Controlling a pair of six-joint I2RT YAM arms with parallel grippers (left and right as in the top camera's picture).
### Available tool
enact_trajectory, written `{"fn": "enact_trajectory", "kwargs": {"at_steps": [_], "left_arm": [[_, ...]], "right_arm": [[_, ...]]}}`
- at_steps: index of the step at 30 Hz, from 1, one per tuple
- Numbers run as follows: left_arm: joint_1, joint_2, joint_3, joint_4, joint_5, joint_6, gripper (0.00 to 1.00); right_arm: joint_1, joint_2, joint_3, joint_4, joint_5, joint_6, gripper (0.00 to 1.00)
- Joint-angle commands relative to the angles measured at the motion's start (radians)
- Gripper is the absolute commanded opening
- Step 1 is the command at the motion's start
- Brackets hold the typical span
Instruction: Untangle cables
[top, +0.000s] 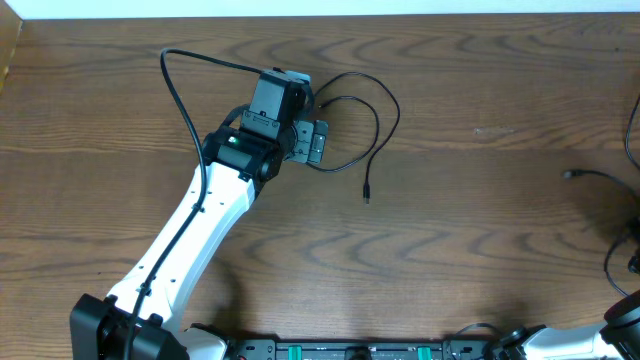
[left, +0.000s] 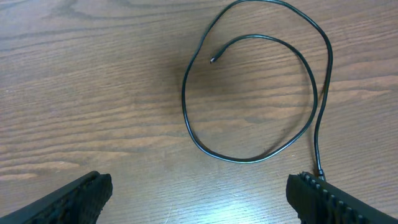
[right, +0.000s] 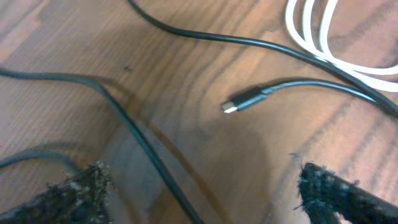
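Observation:
A thin black cable (top: 385, 115) lies in a loose loop on the wooden table, its small plug end (top: 366, 197) pointing toward the front. My left gripper (top: 312, 142) hovers at the loop's left side, open. In the left wrist view the same cable (left: 249, 158) curls ahead of the open left gripper (left: 200, 183), one strand running down beside the right finger (left: 329, 199). My right gripper (right: 202, 177) is open over several cables: a black cable (right: 155, 158) crosses between its fingers on the table, a black plug (right: 239, 101) lies ahead, and a white cable (right: 323, 46) is at the upper right.
More black cable (top: 610, 190) trails at the table's right edge. The left arm (top: 190, 230) stretches diagonally from the front left, with its own thick black wire (top: 180, 90) arching above it. The table's far edge (top: 320, 14) runs along the top.

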Motion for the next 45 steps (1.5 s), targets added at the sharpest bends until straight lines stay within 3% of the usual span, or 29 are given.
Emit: {"fn": "enact_trajectory", "kwargs": {"at_steps": [1, 10, 18, 30, 36, 45], "left_arm": [[0.003, -0.008, 0.011, -0.002, -0.009, 0.013, 0.95], [0.003, -0.008, 0.011, -0.002, -0.009, 0.013, 0.95], [0.003, -0.008, 0.011, -0.003, -0.009, 0.013, 0.95], [0.003, -0.008, 0.011, -0.002, -0.009, 0.013, 0.95], [0.003, -0.008, 0.011, -0.002, -0.009, 0.013, 0.95], [0.003, -0.008, 0.011, -0.002, -0.010, 0.013, 0.95]], "right_arm": [[-0.003, -0.013, 0.015, 0.003, -0.106, 0.031, 0.99], [0.022, -0.163, 0.015, -0.002, -0.296, -0.116, 0.99], [0.201, -0.360, 0.015, -0.080, -0.334, -0.212, 0.99], [0.631, -0.343, 0.015, -0.339, -0.299, 0.072, 0.99], [0.879, -0.330, 0.015, -0.330, -0.257, 0.182, 0.99], [1.130, -0.330, 0.015, -0.306, -0.298, 0.312, 0.99]]}}
